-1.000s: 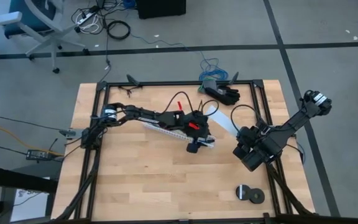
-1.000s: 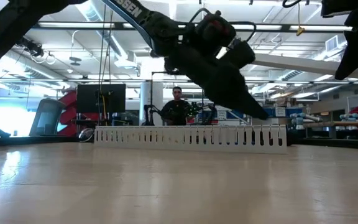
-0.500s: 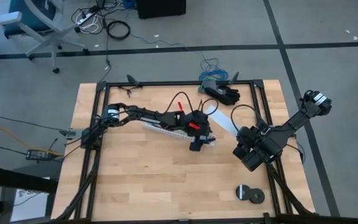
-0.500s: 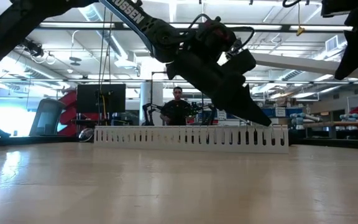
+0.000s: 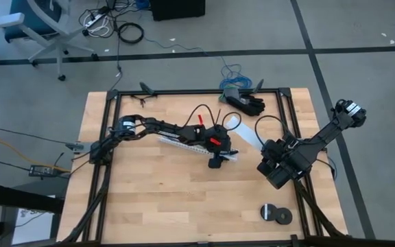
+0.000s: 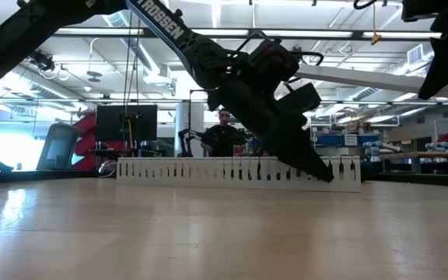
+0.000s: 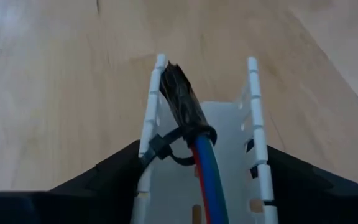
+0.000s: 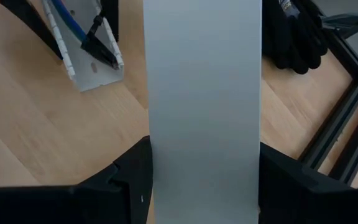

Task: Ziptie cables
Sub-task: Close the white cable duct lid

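The white slotted channel (image 5: 177,142) lies flat on the table's middle. In it run the cables (image 7: 207,177), blue and red showing, their dark end (image 7: 179,93) resting against one channel wall. A black ziptie (image 7: 166,142) is looped around them just behind that end. My left gripper (image 7: 204,149) is open and low over the channel's right end (image 6: 348,173), one finger outside each wall; whether they touch I cannot tell. My right gripper (image 8: 202,143), near the table's right edge, is shut on a flat white cover strip (image 8: 201,68). My right gripper holds the cover strip near its right end (image 8: 201,162), one finger on each long edge, so the fingers lie across its width. It comes from the table's right side. The strip (image 6: 379,79) is lifted clear of the table and reaches toward the far left (image 5: 233,123).
Black gloves (image 5: 249,103) lie at the far edge beside a blue wire coil. Two black round pieces (image 5: 275,214) sit near the near right corner. Black frame rails (image 5: 108,171) run along the table's sides. A person (image 6: 222,132) stands in the room beyond.
My left gripper has come down onto the channel's right end, its fingertips dropping from above the channel's top edge to the level of its walls. The right arm and the cover strip have kept still.
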`<move>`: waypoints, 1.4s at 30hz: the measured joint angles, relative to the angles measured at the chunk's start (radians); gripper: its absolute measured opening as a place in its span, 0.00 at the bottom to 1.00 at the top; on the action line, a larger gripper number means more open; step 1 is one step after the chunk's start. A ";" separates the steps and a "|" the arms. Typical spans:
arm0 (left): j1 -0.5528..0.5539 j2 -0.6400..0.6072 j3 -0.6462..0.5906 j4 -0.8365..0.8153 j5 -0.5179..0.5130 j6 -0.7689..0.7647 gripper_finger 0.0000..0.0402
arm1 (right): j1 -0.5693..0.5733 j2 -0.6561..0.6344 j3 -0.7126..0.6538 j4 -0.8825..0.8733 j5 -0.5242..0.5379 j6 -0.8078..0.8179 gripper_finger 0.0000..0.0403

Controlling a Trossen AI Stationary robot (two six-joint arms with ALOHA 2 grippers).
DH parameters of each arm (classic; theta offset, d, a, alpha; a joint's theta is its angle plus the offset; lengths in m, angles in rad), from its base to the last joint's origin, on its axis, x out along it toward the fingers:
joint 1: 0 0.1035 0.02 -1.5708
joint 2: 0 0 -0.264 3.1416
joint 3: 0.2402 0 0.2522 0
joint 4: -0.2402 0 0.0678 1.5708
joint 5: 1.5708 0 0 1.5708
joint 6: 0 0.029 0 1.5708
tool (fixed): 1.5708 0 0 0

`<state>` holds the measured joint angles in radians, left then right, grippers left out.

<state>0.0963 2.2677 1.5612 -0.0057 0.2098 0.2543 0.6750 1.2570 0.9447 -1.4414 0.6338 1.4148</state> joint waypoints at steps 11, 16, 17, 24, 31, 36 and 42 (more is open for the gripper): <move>0.004 -0.003 0.000 -0.015 0.041 0.005 0.56 | 0.000 0.000 0.000 0.003 -0.001 0.000 0.53; 0.018 -0.012 0.003 -0.084 0.069 0.048 0.55 | 0.002 0.000 0.000 0.033 -0.004 -0.001 0.53; 0.022 -0.020 0.003 -0.111 0.074 0.059 0.55 | 0.005 0.000 0.000 0.042 -0.005 -0.001 0.53; 0.063 -0.058 0.003 -0.283 0.100 0.169 0.56 | 0.038 0.000 0.000 0.149 -0.010 -0.001 0.53; 0.121 -0.062 0.004 -0.383 0.184 0.217 0.56 | -0.016 0.000 -0.049 0.414 -0.081 -0.168 0.53; 0.152 -0.076 0.002 -0.417 0.218 0.233 0.56 | -0.062 0.001 -0.115 0.486 -0.151 -0.223 0.53; 0.192 -0.085 -0.002 -0.473 0.215 0.252 0.56 | -0.109 0.000 -0.196 0.639 -0.241 -0.319 0.53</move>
<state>0.2879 2.1829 1.5595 -0.4788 0.4246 0.5060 0.5659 1.2572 0.7484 -0.8020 0.3931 1.0963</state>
